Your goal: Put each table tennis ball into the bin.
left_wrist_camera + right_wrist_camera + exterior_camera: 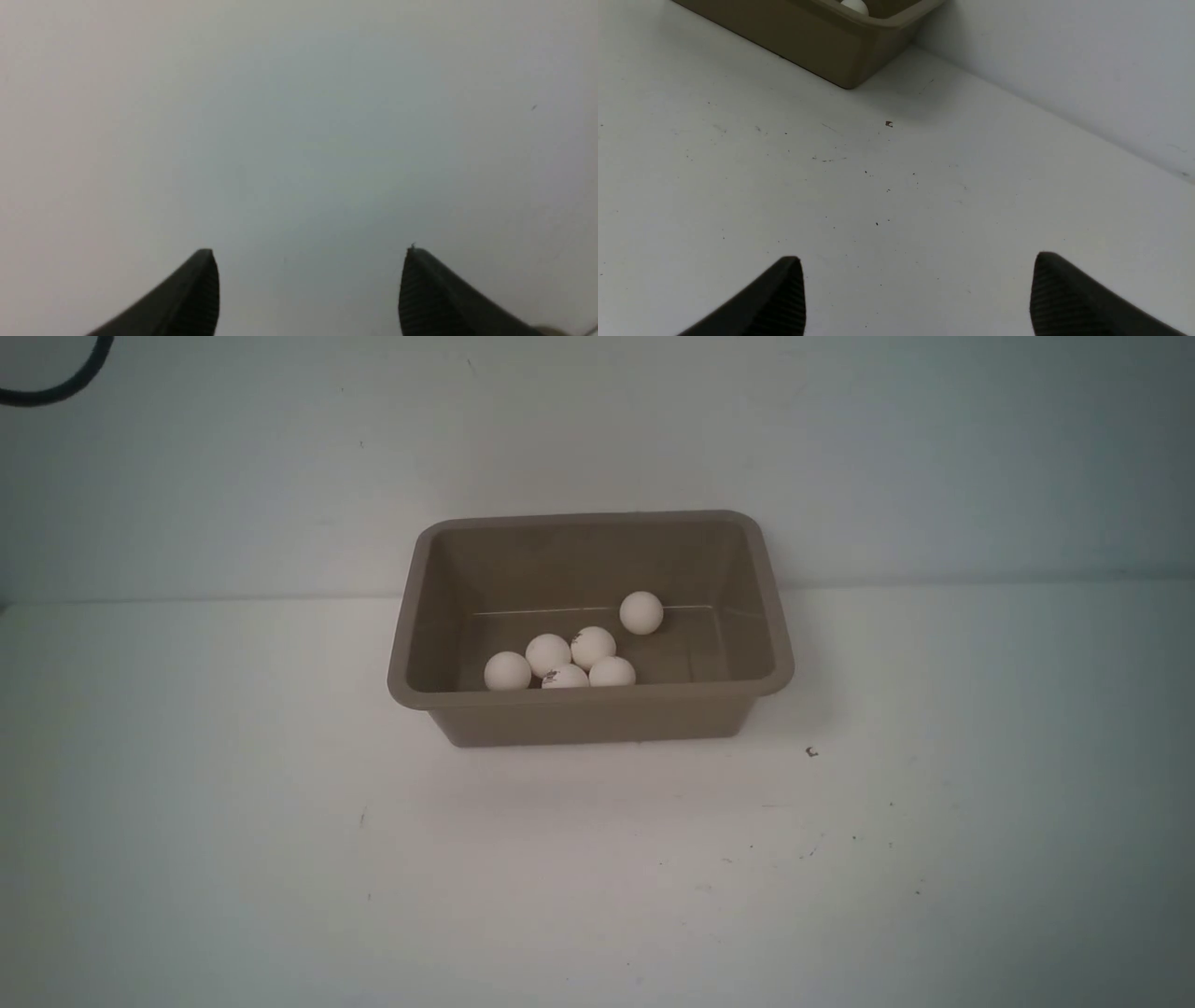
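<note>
- The left gripper [310, 254] is held with its jaws apart and nothing between them, pointed at a pale blurred surface; no grip seems to be called for now.
- The right gripper [920, 261] is likewise held with its jaws wide apart and unfilled over the counter [597, 859], away from the bin [588, 698], presumably so that the bin's mouth is not blocked.
- The bin is set upright on the counter near the wall [597, 429], between the arms' sides, probably so that it can be reached by either arm.
- Six table tennis balls [548, 655] are contained in it: five are gathered towards the near wall, and one ball [641, 613] is rested farther back, to the right — perhaps simply where it was rolled.
- The task is judged to be done as far as can be seen; only a withdrawal of the arms may be called for.
- Both arms are cut off from the front view, and only the jaws' ends are shown by the wrist views.
- The undersides of the nearest balls are hidden by the bin's near rim — a further ball there could not be ruled out.
- At the far left, a dark curved cable [75, 394] is cut off by the frame; its purpose cannot be told.
</note>
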### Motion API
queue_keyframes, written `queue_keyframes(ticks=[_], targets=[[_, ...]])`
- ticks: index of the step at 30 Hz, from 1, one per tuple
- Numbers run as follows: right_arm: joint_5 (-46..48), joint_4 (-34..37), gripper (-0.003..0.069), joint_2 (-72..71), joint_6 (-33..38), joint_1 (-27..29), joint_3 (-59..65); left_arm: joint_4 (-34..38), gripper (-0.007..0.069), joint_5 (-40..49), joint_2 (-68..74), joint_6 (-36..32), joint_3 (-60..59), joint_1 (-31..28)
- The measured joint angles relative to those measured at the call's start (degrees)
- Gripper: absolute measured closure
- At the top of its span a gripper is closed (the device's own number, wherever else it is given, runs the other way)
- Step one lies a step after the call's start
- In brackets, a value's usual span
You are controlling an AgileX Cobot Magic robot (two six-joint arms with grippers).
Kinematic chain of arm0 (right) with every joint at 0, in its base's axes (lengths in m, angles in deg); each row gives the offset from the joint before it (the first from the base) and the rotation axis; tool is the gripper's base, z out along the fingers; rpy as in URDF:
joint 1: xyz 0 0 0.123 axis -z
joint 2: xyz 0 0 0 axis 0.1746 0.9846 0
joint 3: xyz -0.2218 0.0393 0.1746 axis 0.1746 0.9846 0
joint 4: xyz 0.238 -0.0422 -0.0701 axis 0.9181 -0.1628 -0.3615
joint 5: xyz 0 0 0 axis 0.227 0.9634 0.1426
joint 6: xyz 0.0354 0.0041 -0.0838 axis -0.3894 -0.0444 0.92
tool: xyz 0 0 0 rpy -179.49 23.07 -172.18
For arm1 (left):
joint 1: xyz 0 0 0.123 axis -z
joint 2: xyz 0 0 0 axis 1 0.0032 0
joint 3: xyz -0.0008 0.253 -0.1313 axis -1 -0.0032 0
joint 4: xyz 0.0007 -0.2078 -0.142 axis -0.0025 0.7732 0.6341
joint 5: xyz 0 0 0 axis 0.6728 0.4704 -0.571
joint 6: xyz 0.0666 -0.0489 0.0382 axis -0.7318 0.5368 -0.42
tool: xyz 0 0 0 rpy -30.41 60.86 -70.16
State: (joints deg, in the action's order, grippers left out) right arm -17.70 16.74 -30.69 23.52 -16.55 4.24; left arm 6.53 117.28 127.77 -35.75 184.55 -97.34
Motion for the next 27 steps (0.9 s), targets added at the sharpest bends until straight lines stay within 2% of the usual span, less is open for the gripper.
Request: queue_keyframes(ticks=[1,4,10,17,27], targets=[[0.0,0.0,0.0069,0.0,0.0,0.0,0.0,-5.8,0.0157,0.3,0.0,5.3,0.0,-0.4],[0.0,0.0,0.0069,0.0,0.0,0.0,0.0,-15.8,0.0157,2.6,0.0,16.2,0.0,-1.6],[0.0,0.0,0.0069,0.0,0.0,0.0,0.0,-26.8,0.0157,12.2,0.0,30.6,0.0,-3.9],[0.0,0.0,0.0069,0.0,0.0,0.0,0.0,-30.7,0.0157,21.8,-2.6,33.6,-2.7,-3.9],[0.0,0.0,0.0069,0.0,0.0,0.0,0.0,-32.2,0.0157,22.5,-19.1,33.7,-8.3,-3.9]])
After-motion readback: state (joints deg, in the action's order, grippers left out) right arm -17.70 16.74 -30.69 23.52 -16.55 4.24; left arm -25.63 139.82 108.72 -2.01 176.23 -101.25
